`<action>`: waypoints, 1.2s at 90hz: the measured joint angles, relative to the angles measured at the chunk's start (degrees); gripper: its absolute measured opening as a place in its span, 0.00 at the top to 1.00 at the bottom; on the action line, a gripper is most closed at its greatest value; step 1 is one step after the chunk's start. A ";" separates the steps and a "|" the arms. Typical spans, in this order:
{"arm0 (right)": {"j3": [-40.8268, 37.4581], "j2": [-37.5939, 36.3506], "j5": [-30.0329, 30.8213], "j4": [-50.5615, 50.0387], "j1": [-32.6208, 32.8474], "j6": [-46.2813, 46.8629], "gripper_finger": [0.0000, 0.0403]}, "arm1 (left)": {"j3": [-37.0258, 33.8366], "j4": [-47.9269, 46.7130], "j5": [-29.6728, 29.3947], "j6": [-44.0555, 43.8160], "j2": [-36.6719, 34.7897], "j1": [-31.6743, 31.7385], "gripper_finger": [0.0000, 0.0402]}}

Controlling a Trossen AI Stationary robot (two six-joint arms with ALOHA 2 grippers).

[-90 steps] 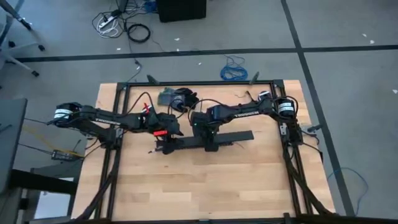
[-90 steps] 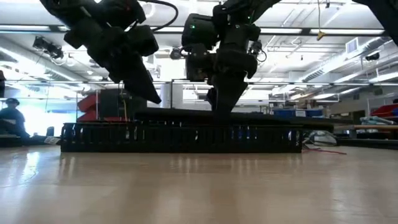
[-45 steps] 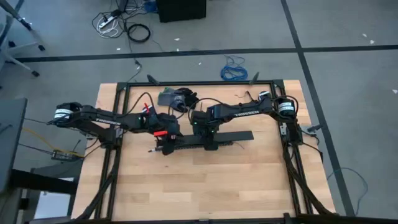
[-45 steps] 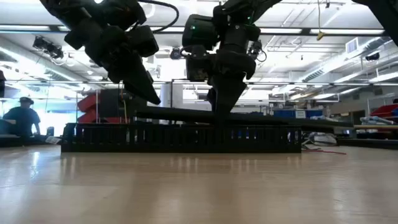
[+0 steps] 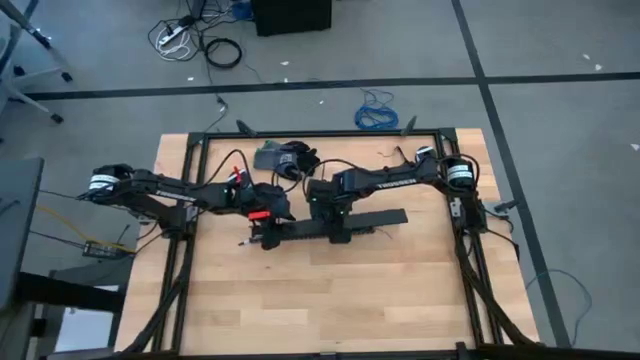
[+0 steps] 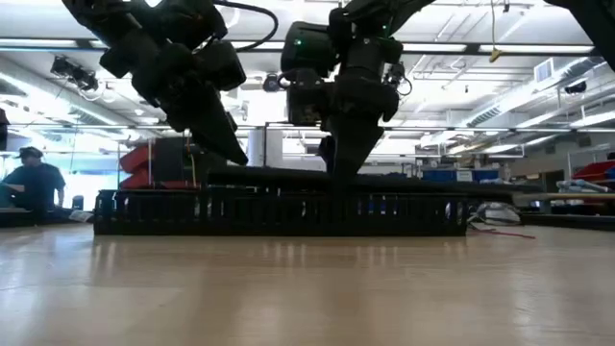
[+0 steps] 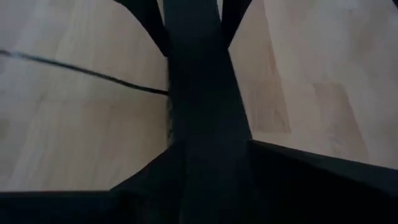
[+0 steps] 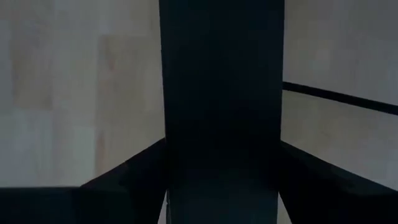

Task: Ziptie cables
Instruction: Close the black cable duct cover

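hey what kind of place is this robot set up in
Probably a lab or industrial workshop: the low view shows an open ceiling with strip lights and a person seated in the background, and the high view shows cables loose on the grey floor beyond the wooden table.

Light wood table (image 5: 330, 290), black frame rails (image 5: 320, 133) along its edges. Long black slotted strip (image 6: 279, 211) lies flat mid-table; thin dark wire (image 7: 87, 73) rests on the wood beside it.

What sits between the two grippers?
A stretch of the long black strip runs from the left gripper to the right gripper; the high view shows it best.
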 joint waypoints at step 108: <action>2.91 0.15 0.32 -2.10 0.45 -1.42 0.34 | 0.00 -1.34 -0.50 0.32 0.00 0.00 0.59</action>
